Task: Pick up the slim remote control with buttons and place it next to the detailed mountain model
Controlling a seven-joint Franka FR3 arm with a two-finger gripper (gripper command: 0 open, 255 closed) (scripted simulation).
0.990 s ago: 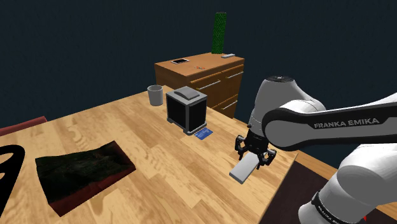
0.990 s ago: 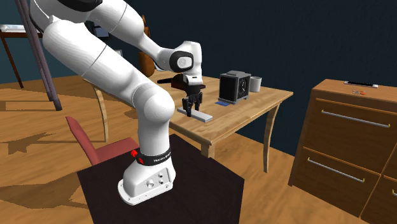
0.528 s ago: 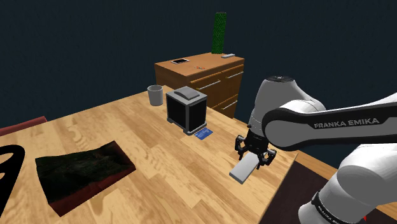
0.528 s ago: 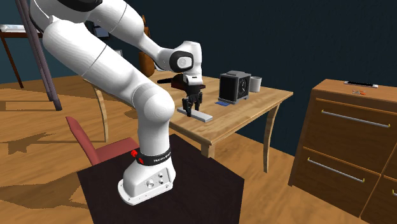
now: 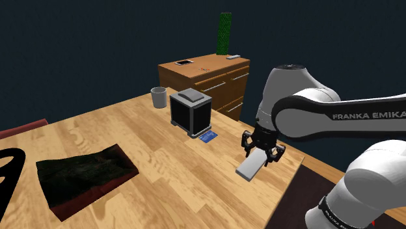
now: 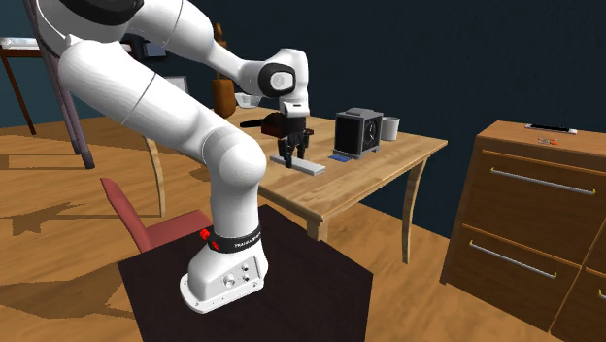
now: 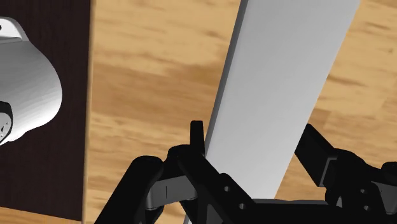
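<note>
The remote [image 5: 250,168] is a plain pale grey slab with no buttons drawn. My gripper [image 5: 262,151] is shut on its near end and holds it slightly above the wooden table [image 5: 162,156], near the edge closest to the stand. In the wrist view the two fingers clasp the slab [image 7: 280,95] on both long sides of the gripper [image 7: 253,130]. In the second exterior view the remote [image 6: 306,166] hangs under the gripper [image 6: 291,155]. The mountain model [image 5: 84,175], a dark rugged slab, lies at the near end of the table on the shoulder view's left.
A black box [image 5: 191,112] with a grey top, a blue card [image 5: 208,137] and a grey cup [image 5: 158,97] stand between the gripper and the table's back edge. A wooden dresser [image 5: 208,75] is behind the table. A red chair [image 6: 146,219] is beside the stand.
The gripper has lifted the remote a little off the table. The grip is unchanged.
</note>
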